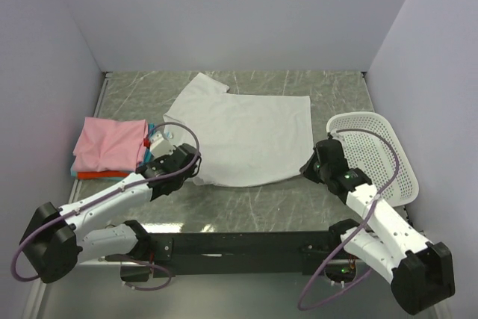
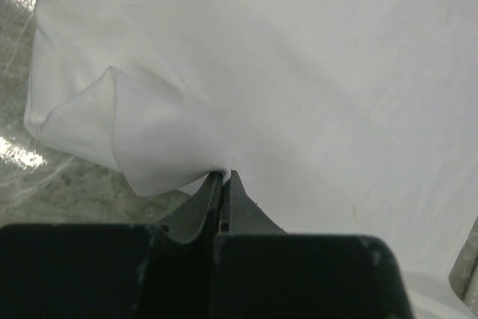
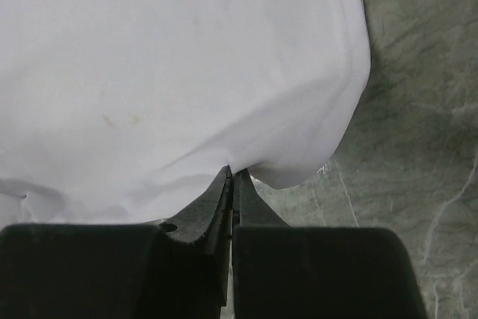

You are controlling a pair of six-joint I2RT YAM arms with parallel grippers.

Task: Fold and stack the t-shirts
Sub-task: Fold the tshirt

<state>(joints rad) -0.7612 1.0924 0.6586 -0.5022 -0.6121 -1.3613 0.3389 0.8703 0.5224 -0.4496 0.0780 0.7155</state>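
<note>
- Left hand [image 2: 224, 177] is clenched on the white t-shirt [image 1: 246, 136]: its two fingers are pressed together with a small pinch of the cloth's near edge between the tips, just beside a folded sleeve.
- Right hand [image 3: 233, 173] is clenched in the same way on the near right corner of the same t-shirt, where the edge of the cloth bends round.
- Between both hands the white t-shirt lies spread and mostly flat in the middle of the bench [image 1: 299, 207]. Its collar shows at the top of the left wrist view, and one sleeve sticks out at the far left.
- Left of it, apart from the cloth, is a stack of folded shirts. The pink t-shirt [image 1: 112, 143] is on top, and the edges of a teal one [image 1: 72, 166] and an orange-red one [image 1: 93, 175] show under it.
- On the right side of the bench stands a white perforated basket [image 1: 373, 147], near the right arm and not touching the white t-shirt.
</note>
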